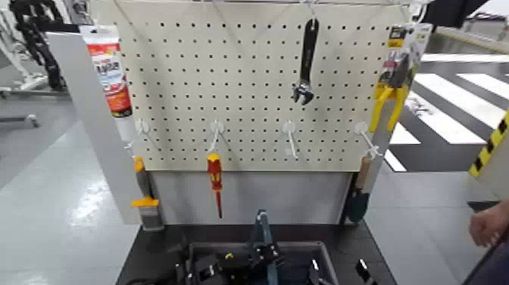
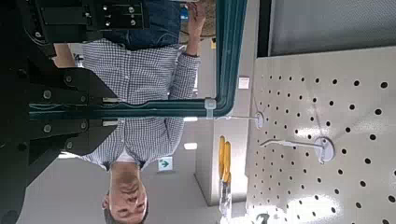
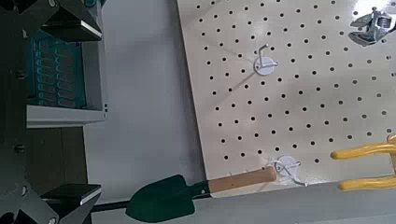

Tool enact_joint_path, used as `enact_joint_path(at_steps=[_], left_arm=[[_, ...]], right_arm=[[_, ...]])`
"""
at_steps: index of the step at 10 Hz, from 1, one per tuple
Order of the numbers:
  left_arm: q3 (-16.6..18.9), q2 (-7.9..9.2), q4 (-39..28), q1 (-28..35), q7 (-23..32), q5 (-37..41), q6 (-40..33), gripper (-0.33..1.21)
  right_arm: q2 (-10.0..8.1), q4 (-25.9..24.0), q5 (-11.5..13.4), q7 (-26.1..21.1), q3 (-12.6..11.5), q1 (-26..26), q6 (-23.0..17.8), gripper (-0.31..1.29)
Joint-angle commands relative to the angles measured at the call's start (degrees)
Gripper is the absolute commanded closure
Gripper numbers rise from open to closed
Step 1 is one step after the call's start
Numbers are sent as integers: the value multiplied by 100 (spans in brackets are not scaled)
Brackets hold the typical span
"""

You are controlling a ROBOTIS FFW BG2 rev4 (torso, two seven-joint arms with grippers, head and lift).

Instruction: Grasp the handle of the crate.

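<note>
Rising upright from the middle of the crate (image 1: 303, 254), the handle (image 1: 263, 227) stands at the lower centre of the head view, a thin blue-grey strap just in front of the pegboard (image 1: 250, 83); the crate is a dark slatted basket on the black table (image 1: 151, 258), cut off by the lower edge. The left gripper (image 2: 140, 110) is at the strap, which runs between its black finger blocks in the left wrist view; whether the jaws are pressed on it cannot be told. The right gripper (image 3: 56, 103) has its jaws spread, the crate's slatted wall lying between them without contact. On the pegboard hang a red-yellow screwdriver (image 1: 216, 182), a black wrench (image 1: 307, 64), yellow-handled pliers (image 1: 390, 95) and a green trowel (image 3: 187, 193); a person's hand (image 1: 488, 225) shows at the right edge.
</note>
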Motion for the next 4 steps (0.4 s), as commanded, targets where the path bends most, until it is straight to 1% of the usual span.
enact_joint_path(at_steps=[1, 4], left_arm=[[-6, -3, 26, -8, -12, -1, 6, 118], [-24, -3, 52, -17, -39, -1, -3, 118]], right_arm=[[-7, -11, 26, 0, -8, -5, 70, 15], [-25, -46, 149, 0, -17, -14, 96, 15]])
